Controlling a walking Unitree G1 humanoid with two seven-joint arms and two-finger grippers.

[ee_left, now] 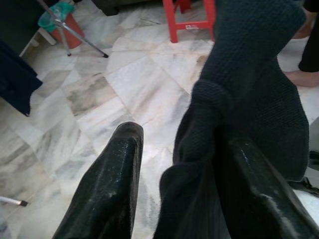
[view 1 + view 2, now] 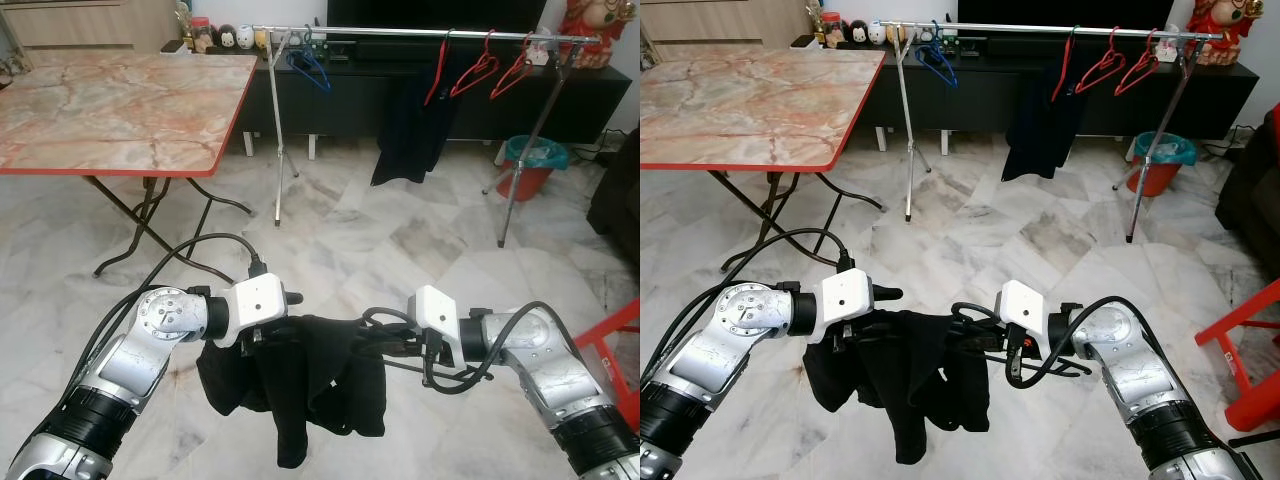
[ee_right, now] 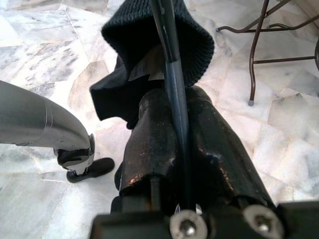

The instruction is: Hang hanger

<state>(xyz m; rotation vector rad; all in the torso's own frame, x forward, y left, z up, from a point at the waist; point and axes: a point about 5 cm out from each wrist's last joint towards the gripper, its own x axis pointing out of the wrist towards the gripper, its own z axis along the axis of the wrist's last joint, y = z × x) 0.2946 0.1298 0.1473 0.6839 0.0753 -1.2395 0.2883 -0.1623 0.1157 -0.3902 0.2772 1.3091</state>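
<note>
A black garment (image 2: 320, 375) hangs between my two grippers, well above the marble floor. My right gripper (image 3: 174, 94) is shut on the thin dark hanger (image 3: 168, 45), which runs into the garment's knitted edge. At the garment's other side, my left gripper (image 1: 182, 139) stands open, with the cloth draped between its fingers (image 1: 114, 169) and against one of them. Across the room, the silver clothes rack (image 2: 400, 33) carries a blue hanger (image 2: 310, 65), red hangers (image 2: 480, 70) and a dark hung garment (image 2: 410, 130).
A marble-topped folding table (image 2: 120, 100) with a red edge stands at the left, its legs reaching onto the floor. A teal-lined red bin (image 2: 533, 160) sits by the rack's right legs. A red stool (image 2: 615, 345) is close on the right. A person's foot (image 1: 301, 77) is nearby.
</note>
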